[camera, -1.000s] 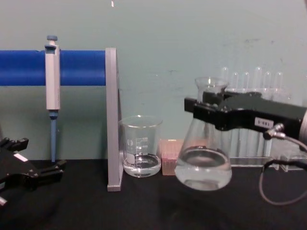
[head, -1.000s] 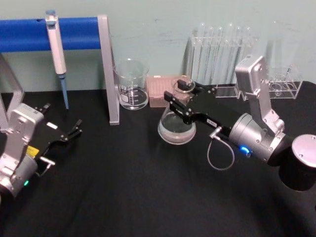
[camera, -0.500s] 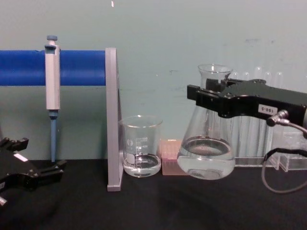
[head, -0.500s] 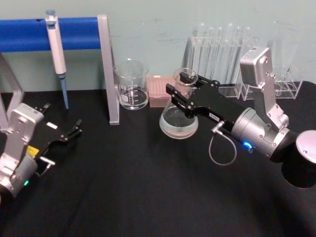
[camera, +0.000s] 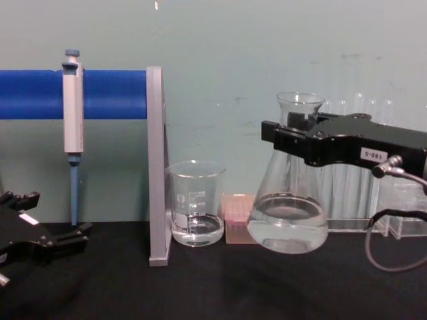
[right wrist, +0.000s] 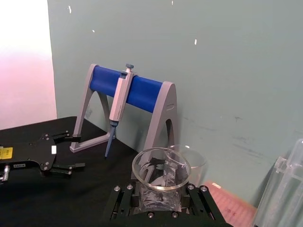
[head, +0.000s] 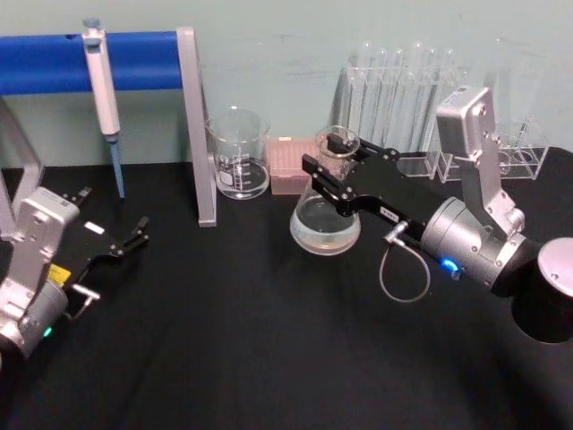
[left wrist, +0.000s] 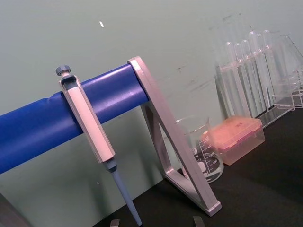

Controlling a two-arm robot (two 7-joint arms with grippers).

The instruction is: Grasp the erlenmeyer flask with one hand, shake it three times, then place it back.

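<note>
Black tabletop (head: pixel 224 340). Item: erlenmeyer flask (camera: pixel 288 220), thin glass, part-filled, probably slippery, fragile. Best hold: neck; right gripper (head: pixel 324 157) jaws clamped there. Idle: left gripper (head: pixel 115 219), table's left, jaws apart.

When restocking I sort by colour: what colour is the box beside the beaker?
The box is pink, clearest in the left wrist view.

Soft, even light; faint shadows on the black table (head: pixel 269 358); right wrist view has a blown-out patch.
</note>
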